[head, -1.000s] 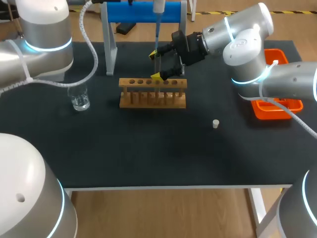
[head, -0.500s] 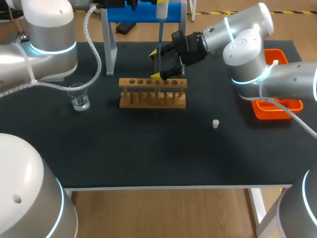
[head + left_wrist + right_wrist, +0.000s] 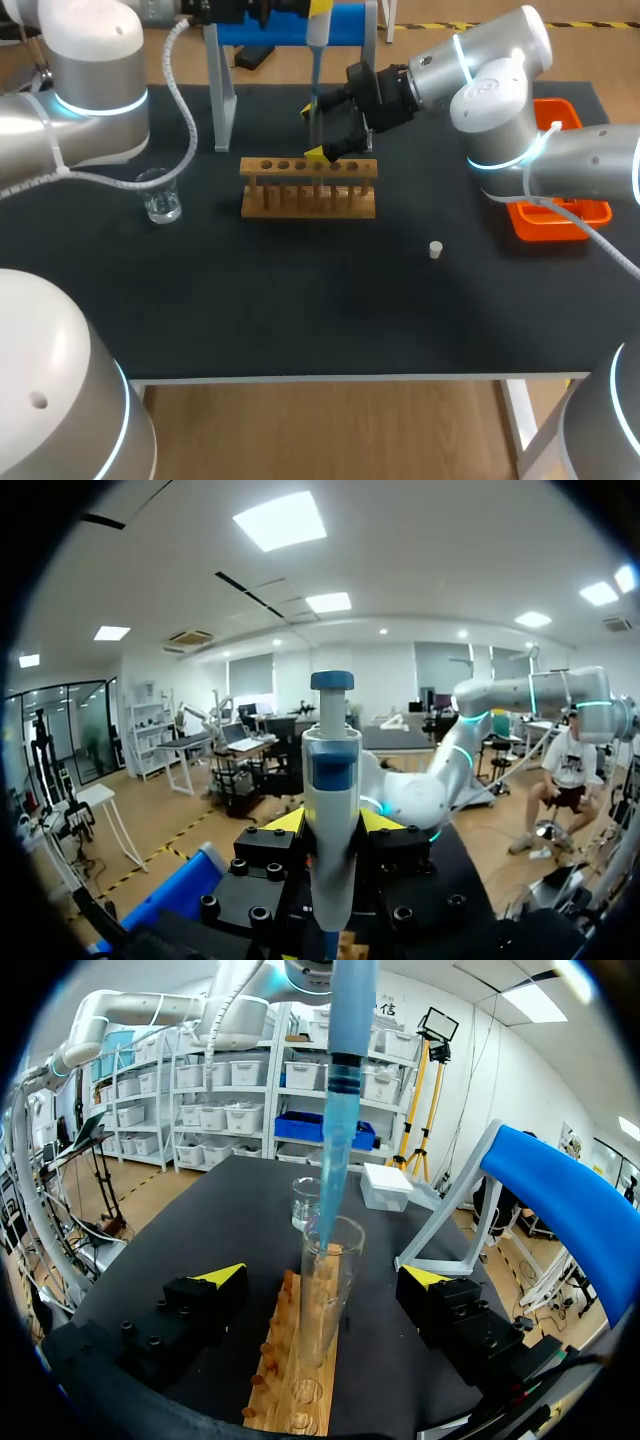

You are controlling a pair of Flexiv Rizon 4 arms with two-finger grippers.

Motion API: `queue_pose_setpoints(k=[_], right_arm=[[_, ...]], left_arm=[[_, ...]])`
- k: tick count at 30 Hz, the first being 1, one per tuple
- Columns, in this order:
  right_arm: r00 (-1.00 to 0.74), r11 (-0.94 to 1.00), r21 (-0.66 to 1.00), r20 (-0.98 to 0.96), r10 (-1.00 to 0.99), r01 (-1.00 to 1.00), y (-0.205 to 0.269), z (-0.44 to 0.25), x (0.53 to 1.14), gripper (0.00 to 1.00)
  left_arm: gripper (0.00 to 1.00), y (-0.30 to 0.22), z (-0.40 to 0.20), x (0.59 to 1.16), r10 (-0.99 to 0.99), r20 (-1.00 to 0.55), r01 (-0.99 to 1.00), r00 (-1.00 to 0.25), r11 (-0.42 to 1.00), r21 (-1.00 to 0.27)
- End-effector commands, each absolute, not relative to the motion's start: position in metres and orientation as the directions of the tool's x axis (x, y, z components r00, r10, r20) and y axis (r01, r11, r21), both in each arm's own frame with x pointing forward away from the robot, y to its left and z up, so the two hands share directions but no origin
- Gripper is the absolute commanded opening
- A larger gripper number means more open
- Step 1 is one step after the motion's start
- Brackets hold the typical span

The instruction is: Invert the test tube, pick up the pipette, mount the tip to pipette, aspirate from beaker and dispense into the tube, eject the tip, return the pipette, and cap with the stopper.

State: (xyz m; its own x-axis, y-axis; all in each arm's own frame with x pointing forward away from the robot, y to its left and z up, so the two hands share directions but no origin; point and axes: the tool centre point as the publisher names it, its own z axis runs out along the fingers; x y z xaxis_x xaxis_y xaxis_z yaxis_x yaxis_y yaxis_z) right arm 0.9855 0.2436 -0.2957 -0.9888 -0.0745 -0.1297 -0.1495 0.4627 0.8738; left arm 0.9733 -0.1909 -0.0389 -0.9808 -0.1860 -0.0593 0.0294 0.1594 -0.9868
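Observation:
My left gripper (image 3: 332,825) is shut on the white and blue pipette (image 3: 332,780), which it holds upright over the rack. In the head view the pipette (image 3: 318,20) hangs from my left gripper (image 3: 318,8) at the back, and its blue tip (image 3: 313,85) points down into the mouth of the glass test tube (image 3: 317,130). The tube (image 3: 325,1280) stands upright in the wooden rack (image 3: 290,1380) with the blue tip (image 3: 340,1130) entering its rim. My right gripper (image 3: 323,1280) is open, its fingers wide on either side of the tube and apart from it. The white stopper (image 3: 436,250) lies on the mat at the right.
A glass beaker (image 3: 160,195) stands left of the wooden rack (image 3: 308,190). The blue pipette stand (image 3: 350,25) is at the back. An orange tray (image 3: 575,212) sits at the right edge. A white box (image 3: 385,1185) lies beyond the rack near the beaker (image 3: 307,1203).
My left arm has shifted slightly at the back, swaying the pipette right and then back left, its tip staying at the tube. The right arm has kept still.

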Motion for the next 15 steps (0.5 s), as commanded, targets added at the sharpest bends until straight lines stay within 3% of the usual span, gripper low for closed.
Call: queue_pose_setpoints(k=[1,15], right_arm=[[-0.989,0.464,0.873,-0.130,-0.075,-0.150,0.243,-0.295,0.985,1.00],[-0.989,0.464,0.873,-0.130,-0.075,-0.150,0.243,-0.295,0.985,1.00]], left_arm=[[0.00,-0.191,-0.039,0.975,-0.195,-0.068,0.037,-0.978,0.157,-0.987],[0.00,-0.202,-0.036,0.990,-0.180,-0.077,0.053,-0.981,0.132,-0.990]])
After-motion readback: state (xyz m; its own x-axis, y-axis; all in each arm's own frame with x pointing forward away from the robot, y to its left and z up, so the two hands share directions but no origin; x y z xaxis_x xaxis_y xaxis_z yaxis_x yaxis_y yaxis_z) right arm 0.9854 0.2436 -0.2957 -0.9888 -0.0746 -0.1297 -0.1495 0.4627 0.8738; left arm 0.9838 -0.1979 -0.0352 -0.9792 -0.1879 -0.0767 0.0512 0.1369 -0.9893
